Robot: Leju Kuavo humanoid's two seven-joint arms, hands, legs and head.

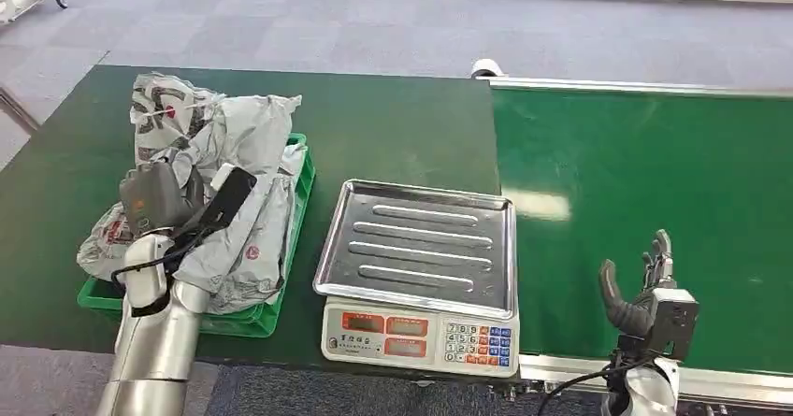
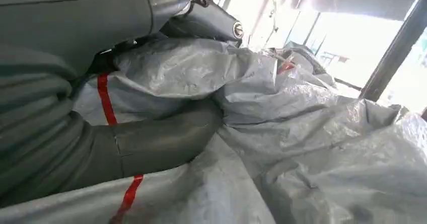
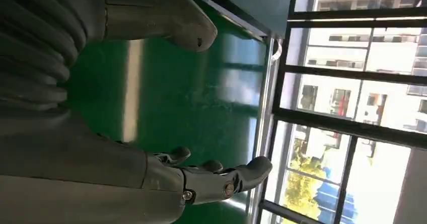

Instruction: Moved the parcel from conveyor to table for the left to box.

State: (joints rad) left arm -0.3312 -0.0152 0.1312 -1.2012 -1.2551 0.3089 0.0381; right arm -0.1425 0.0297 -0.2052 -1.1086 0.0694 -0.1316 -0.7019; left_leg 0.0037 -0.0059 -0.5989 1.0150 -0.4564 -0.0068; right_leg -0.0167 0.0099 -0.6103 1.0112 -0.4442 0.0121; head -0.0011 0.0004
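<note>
— Where was the parcel point(image 1: 245, 238)?

— At nine o'clock of the scale point(image 1: 418, 266), heaped with other grey bags in the green crate point(image 1: 272, 311) on the bench point(image 1: 393, 126). The left hand point(image 1: 173, 196) lay on the heap — its thumb point(image 2: 166, 141) pressed against a bag; whether it gripped, I couldn't tell.

— And the right hand point(image 1: 645, 299)?

— Over the conveyor point(image 1: 645, 182) at four o'clock of the scale, fingers point(image 3: 226, 178) spread, holding nothing.

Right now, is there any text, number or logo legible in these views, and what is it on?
Only the scale's keypad digits can be read for certain.
Scale: keypad digits are legible, other panel markings are too small to read; its displays show no figures.
Grey parcel bags: red and black printed marks, too crumpled and blurred to read.
Left wrist view: red stripes on a bag, no letters.
</note>
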